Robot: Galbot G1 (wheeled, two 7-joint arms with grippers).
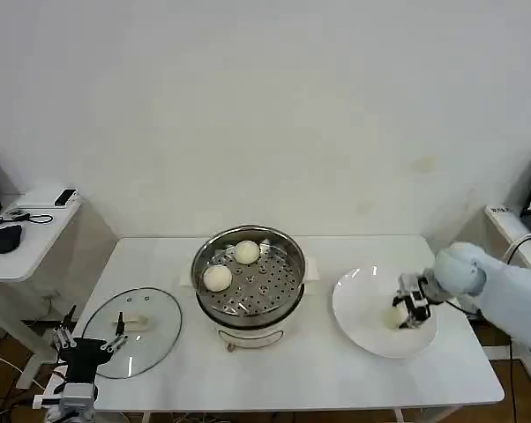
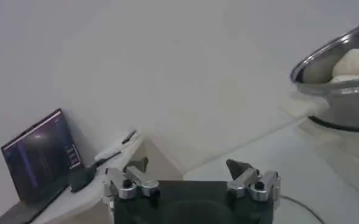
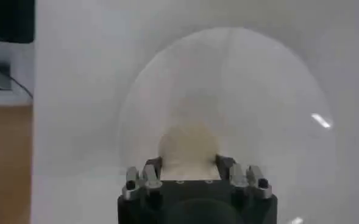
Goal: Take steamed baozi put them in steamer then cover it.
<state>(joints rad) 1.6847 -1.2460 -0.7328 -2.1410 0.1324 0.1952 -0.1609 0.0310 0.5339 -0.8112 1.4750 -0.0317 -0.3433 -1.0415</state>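
Note:
The steamer (image 1: 248,308) stands mid-table with two baozi (image 1: 246,252) (image 1: 217,278) on its perforated tray. In the left wrist view the steamer (image 2: 344,97) shows a baozi (image 2: 357,61) over its rim. The glass cover (image 1: 155,308) lies flat on the table to the steamer's left. On the white plate (image 1: 358,304) at the right, my right gripper (image 1: 405,315) is shut on a third baozi (image 3: 188,143), its fingers (image 3: 152,167) pressed against both sides; the baozi rests low on the plate (image 3: 258,91). My left gripper (image 1: 89,339) (image 2: 188,167) is parked open near the cover's front-left edge.
A white side table (image 1: 36,251) at the far left carries a mouse, cables and a laptop (image 2: 42,155). Another white surface (image 1: 512,225) stands at the far right. The table's front edge runs just beneath the cover and plate.

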